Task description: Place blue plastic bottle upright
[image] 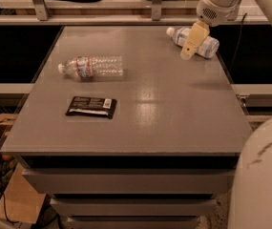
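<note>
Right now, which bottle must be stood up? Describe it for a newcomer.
On the grey table, look to the far right corner, where the gripper hangs. The bottle lying behind it is the one: smooth, with a wide pale label, unlike the ribbed bottle at the left.
</note>
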